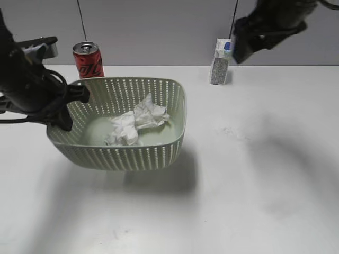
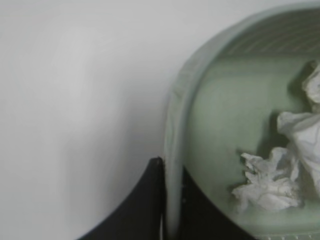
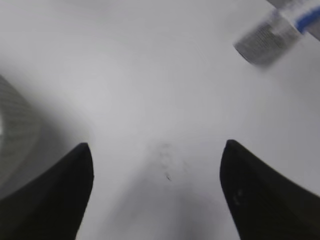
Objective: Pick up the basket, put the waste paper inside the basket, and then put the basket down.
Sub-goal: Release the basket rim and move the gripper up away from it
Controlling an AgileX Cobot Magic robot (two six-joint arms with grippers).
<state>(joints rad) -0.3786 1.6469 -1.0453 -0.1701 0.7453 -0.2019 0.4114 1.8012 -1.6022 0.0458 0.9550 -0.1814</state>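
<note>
The sage-green basket (image 1: 159, 153) hangs tilted above the white table, left of centre. My left gripper (image 1: 68, 108) is shut on its left rim; in the left wrist view the jaws (image 2: 172, 172) pinch the basket wall (image 2: 175, 120). Crumpled white waste paper (image 1: 135, 123) lies inside the basket, also seen in the left wrist view (image 2: 280, 175). My right gripper (image 1: 241, 45) is raised at the upper right, open and empty; its jaws (image 3: 156, 165) spread wide over bare table in the right wrist view.
A red soda can (image 1: 88, 61) stands behind the basket at the back left. A small white-and-grey carton (image 1: 220, 62) with a blue corner stands at the back, also in the right wrist view (image 3: 270, 37). The basket's edge shows at far left (image 3: 15, 130).
</note>
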